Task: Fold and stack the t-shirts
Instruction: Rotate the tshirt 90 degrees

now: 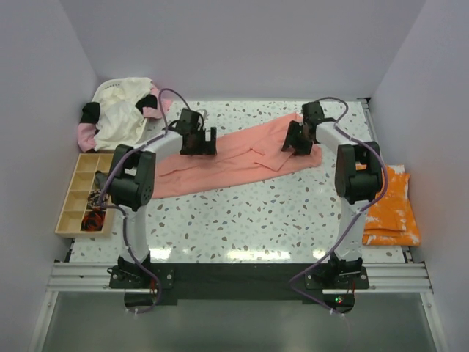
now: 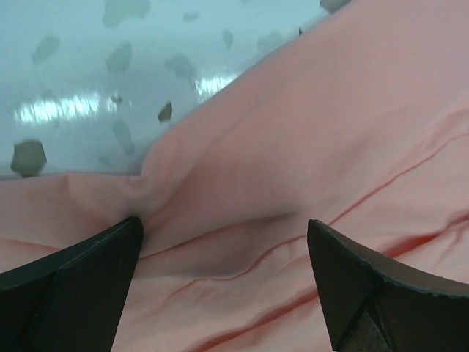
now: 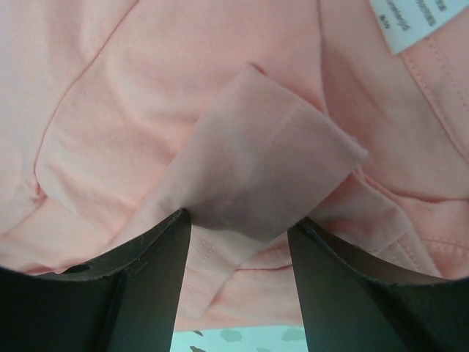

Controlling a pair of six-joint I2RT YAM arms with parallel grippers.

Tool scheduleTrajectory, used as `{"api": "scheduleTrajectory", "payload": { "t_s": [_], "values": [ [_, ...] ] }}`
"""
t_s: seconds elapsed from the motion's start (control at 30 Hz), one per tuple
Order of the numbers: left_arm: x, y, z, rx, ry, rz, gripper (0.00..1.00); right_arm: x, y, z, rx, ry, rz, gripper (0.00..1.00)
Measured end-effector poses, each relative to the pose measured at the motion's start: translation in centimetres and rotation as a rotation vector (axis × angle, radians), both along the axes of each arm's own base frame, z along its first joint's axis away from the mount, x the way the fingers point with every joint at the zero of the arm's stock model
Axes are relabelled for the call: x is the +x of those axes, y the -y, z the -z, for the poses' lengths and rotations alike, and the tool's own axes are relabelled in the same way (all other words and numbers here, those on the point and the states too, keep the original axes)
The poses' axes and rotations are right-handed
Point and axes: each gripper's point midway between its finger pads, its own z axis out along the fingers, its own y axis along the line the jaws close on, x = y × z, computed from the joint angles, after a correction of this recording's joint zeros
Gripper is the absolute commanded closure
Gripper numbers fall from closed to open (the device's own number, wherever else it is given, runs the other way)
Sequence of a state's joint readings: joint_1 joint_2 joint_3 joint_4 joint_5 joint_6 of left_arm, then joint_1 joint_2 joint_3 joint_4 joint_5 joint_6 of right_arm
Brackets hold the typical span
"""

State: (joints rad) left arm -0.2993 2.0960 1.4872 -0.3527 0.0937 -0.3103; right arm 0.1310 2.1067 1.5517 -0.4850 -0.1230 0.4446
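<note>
A salmon-pink t-shirt (image 1: pixel 234 158) lies stretched in a long band across the speckled table. My left gripper (image 1: pixel 198 141) is down on its back left part. In the left wrist view the jaws (image 2: pixel 223 227) stand wide apart over the pink cloth (image 2: pixel 308 132), and the left fingertip (image 2: pixel 124 231) touches a pucker. My right gripper (image 1: pixel 299 139) is on the shirt's right end, near the neck label (image 3: pixel 414 22). Its jaws (image 3: pixel 238 220) are apart with a raised flap of pink cloth (image 3: pixel 264 169) between them. A folded orange t-shirt with white splotches (image 1: pixel 390 205) lies at the right edge.
A pile of cream and pink shirts (image 1: pixel 121 114) sits in a white basket at the back left. A wooden compartment tray (image 1: pixel 82 192) with small parts lies along the left edge. Grey walls stand on three sides. Bare speckled tabletop (image 1: pixel 249 220) lies in front of the shirt.
</note>
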Motion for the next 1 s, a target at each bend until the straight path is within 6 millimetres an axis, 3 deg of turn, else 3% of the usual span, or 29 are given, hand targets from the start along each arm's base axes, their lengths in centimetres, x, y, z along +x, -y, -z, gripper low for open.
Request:
{"api": "scheduleTrajectory", "payload": {
  "t_s": [0.23,0.47,0.6,0.7,0.77,0.83,0.93,1.0],
  "values": [
    [-9.5,0.6,-0.1,-0.099,-0.072,0.032,0.00,5.9,-1.5,-0.2,0.013,0.033,-0.018,0.39],
    [-20.4,5.7,-0.9,-0.309,-0.188,0.226,0.00,11.3,-5.6,-0.7,0.097,0.085,-0.106,0.37],
    [-26.3,9.7,-1.5,-0.394,-0.309,0.391,0.00,11.9,-9.2,-1.1,0.212,0.110,-0.191,0.36],
    [-29.6,11.1,-1.9,-0.394,-0.404,0.465,0.00,11.2,-11.3,-1.3,0.286,0.105,-0.240,0.35],
    [-30.0,10.8,-2.2,-0.345,-0.443,0.454,0.00,11.0,-12.1,-1.5,0.311,0.123,-0.262,0.33],
    [-28.3,10.7,-3.3,-0.284,-0.414,0.418,0.00,10.2,-12.0,-1.8,0.309,0.130,-0.266,0.32],
    [-23.1,11.3,-6.8,-0.205,-0.252,0.365,0.00,8.0,-10.4,-2.8,0.270,0.124,-0.243,0.31],
    [-19.5,11.7,-9.8,-0.190,-0.129,0.336,0.00,7.2,-8.9,-4.7,0.231,0.154,-0.229,0.31]
  ]
}}
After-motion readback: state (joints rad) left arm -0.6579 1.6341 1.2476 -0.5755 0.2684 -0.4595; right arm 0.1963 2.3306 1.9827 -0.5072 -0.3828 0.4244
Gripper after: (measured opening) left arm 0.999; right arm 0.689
